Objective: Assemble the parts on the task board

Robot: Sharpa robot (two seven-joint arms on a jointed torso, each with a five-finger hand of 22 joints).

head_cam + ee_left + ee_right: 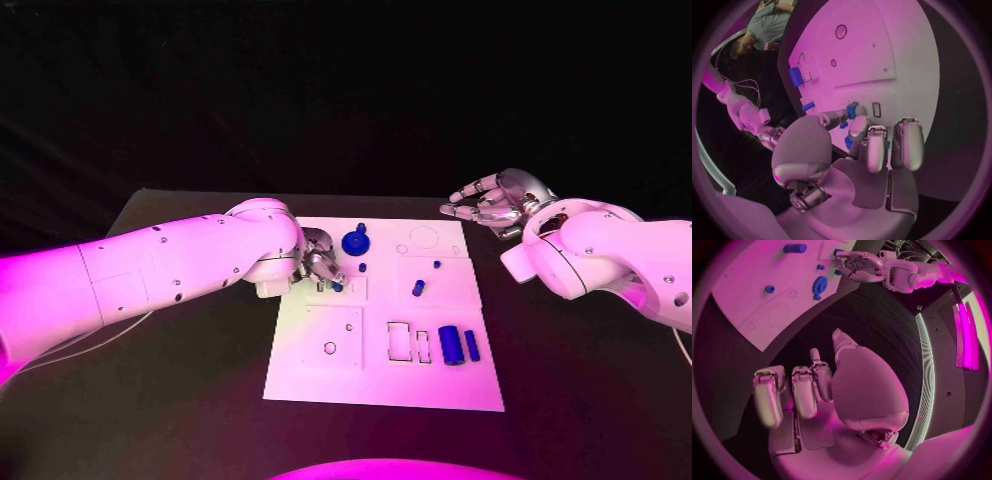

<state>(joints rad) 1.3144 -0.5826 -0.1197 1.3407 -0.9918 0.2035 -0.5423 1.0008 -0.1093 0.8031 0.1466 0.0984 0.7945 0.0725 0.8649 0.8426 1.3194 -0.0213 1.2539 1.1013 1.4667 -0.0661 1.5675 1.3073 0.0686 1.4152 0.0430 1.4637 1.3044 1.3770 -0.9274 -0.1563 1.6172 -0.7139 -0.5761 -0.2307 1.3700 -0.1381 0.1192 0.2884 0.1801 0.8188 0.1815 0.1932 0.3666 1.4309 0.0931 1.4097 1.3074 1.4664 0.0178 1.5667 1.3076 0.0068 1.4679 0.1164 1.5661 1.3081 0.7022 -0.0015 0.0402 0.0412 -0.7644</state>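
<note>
Black table (577,370) under coloured light, dark backdrop behind, thin pale cable (87,340) trailing off table's left edge

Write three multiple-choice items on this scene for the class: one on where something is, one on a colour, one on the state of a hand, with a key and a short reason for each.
1. Where is the right hand?
A. over the black table beside the far right corner of the white board
B. on the two blue cylinders
C. resting on the near edge of the board

2. What colour are the small parts on the board?
A. red
B. blue
C. yellow

3. What is the left hand doing?
A. lying flat on the table
B. raised high above the board
C. down on the board with its fingertips at a small blue piece

Key:
1 A, the head view shows it off the board's far right corner, holding nothing.
2 B, every loose piece shows blue against the white.
3 C, the left wrist view shows the fingertips next to that piece.
</note>
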